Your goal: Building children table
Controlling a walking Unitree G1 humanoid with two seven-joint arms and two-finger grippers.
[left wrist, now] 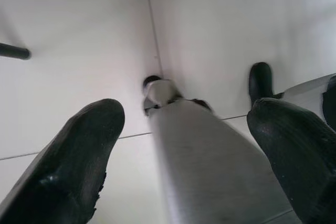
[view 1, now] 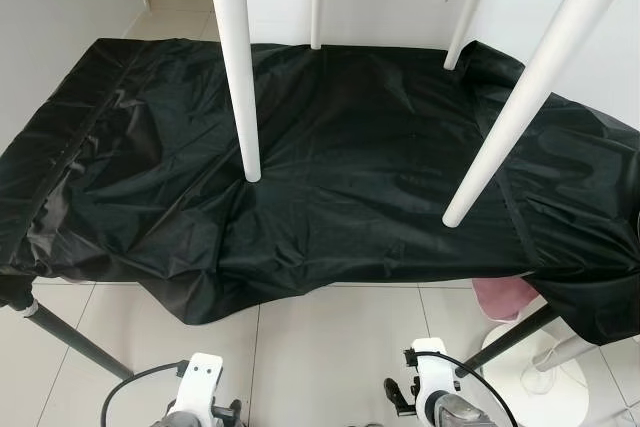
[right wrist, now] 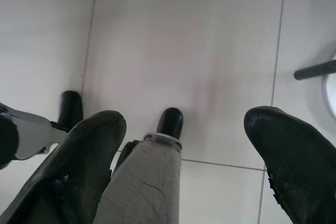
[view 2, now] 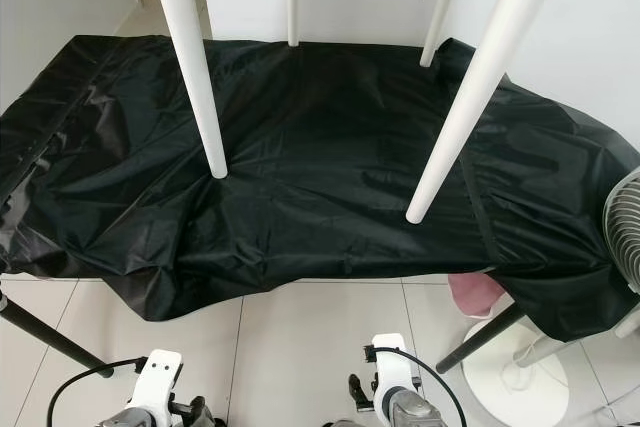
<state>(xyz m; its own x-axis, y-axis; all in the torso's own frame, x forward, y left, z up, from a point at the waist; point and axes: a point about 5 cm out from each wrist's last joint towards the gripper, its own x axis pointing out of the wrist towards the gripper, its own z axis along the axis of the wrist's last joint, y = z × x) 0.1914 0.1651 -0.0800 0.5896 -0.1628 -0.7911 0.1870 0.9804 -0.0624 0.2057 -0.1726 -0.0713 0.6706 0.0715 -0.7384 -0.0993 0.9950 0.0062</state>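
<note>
Black crinkled plastic sheeting (view 1: pixel 330 167) is draping over a long stand, filling the head views from nine to three o'clock. Four white tapered table legs (view 1: pixel 236 67) are slanting down from twelve o'clock, their tips resting on the sheet. Below, over pale floor tiles (right wrist: pixel 184 40), the left gripper (left wrist: pixel 184 145) and the right gripper (right wrist: pixel 184 150) are hanging with fingers spread apart, gripping nothing. At four o'clock a white round fan base (view 1: pixel 545 387) is standing.
</note>
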